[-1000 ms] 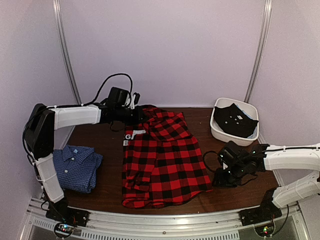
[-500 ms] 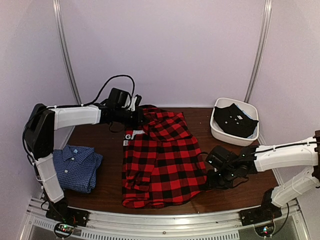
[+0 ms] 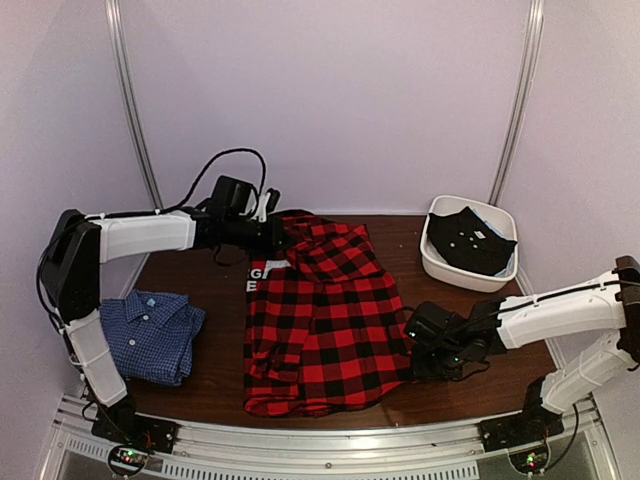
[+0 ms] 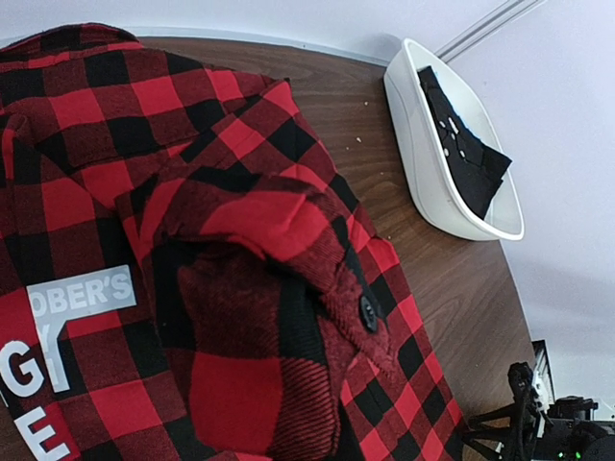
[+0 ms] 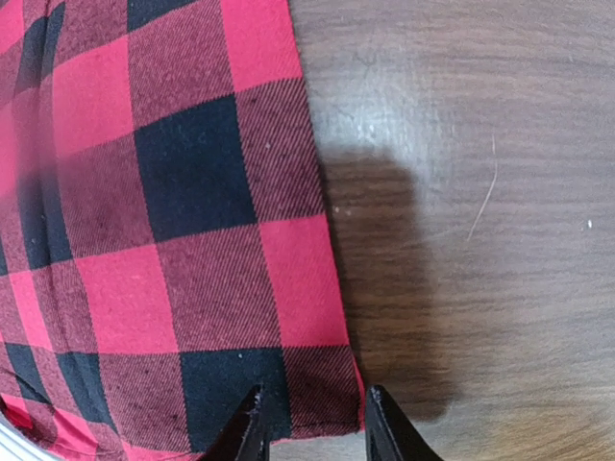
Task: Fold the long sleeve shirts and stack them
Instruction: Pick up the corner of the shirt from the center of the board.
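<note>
The red-and-black plaid shirt [image 3: 322,322] lies spread across the middle of the table, with white lettering [image 3: 259,275] on the plaid at its upper left. My left gripper [image 3: 282,236] is at the shirt's far left top, shut on a raised fold of it. In the left wrist view the buttoned cuff [image 4: 363,312] and plaid cloth [image 4: 240,221] cover my fingers. My right gripper [image 3: 413,347] is open at the shirt's near right corner. In the right wrist view it [image 5: 312,403] straddles the hem corner [image 5: 322,384]. The blue check shirt [image 3: 152,335] lies folded at the near left.
A white tub [image 3: 434,262] holding a black garment [image 3: 468,240] stands at the far right, also in the left wrist view [image 4: 420,154]. A black cable loops above the left arm. Bare brown table [image 3: 480,385] lies right of the plaid shirt.
My right gripper has moved left across the bare table to the plaid shirt's near right corner. My left arm has shifted only slightly, still holding the fold.
</note>
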